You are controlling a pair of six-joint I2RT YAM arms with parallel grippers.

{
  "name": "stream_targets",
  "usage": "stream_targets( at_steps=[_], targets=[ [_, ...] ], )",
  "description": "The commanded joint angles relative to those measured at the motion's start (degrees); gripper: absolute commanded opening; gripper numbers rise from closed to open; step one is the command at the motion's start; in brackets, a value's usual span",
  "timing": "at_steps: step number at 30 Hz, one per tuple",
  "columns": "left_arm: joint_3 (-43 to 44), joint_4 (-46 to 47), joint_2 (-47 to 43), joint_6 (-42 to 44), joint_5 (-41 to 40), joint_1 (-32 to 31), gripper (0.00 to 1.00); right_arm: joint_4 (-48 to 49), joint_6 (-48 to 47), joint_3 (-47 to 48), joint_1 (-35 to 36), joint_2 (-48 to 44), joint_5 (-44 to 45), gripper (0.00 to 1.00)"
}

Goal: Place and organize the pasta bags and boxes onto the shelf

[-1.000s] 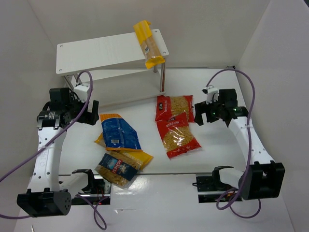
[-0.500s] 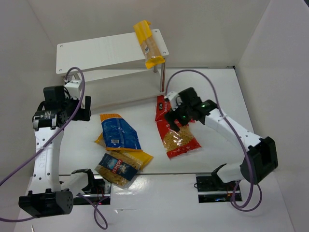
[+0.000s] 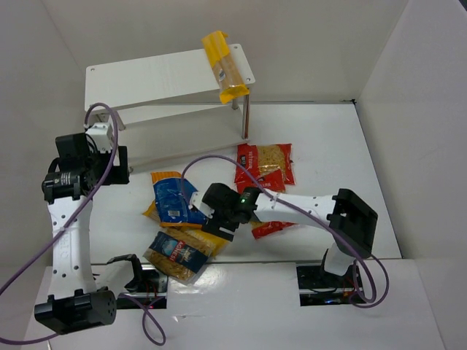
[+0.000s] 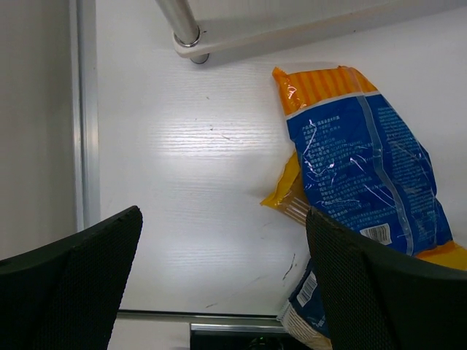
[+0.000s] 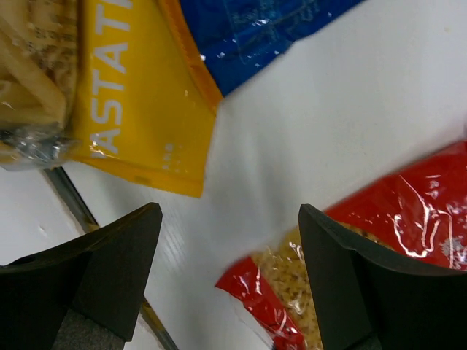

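Note:
The white shelf (image 3: 157, 76) stands at the back left, with one yellow spaghetti pack (image 3: 222, 65) lying across its top board's right end. The blue yellow-edged bag (image 3: 174, 198) (image 4: 365, 168) and the clear blue-labelled bag (image 3: 179, 251) (image 5: 29, 65) lie at front centre. One red bag (image 3: 264, 162) lies in the open. The other red bag (image 3: 273, 227) (image 5: 387, 233) is mostly hidden under my right arm. My right gripper (image 3: 222, 224) (image 5: 230, 292) is open and empty, low over the table between a yellow bag's end and the red bag. My left gripper (image 3: 117, 166) (image 4: 222, 284) is open and empty, left of the blue bag.
A shelf leg (image 4: 184, 25) and the lower board's edge stand just beyond my left gripper. White walls enclose the table on the left, back and right. The table's front rail (image 4: 219, 317) runs along the near edge.
My right arm has swung left from the red bags to the blue and clear bags, and now covers the nearer red bag. My left gripper has drawn back a little to the left.

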Motion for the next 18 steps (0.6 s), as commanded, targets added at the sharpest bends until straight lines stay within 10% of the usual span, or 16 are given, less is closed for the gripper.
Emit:
stream_targets(
  at_steps=[1,18],
  targets=[
    [-0.19,0.43,-2.74,-1.57,-0.37,1.18,0.98,3.79,2.53,1.48,2.23,1.58,1.61,0.83],
    [-1.24,0.96,-6.95,-1.57,0.16,1.71,0.99,2.02,5.44,5.97,9.01,7.82,-9.55,0.84]
  ],
)
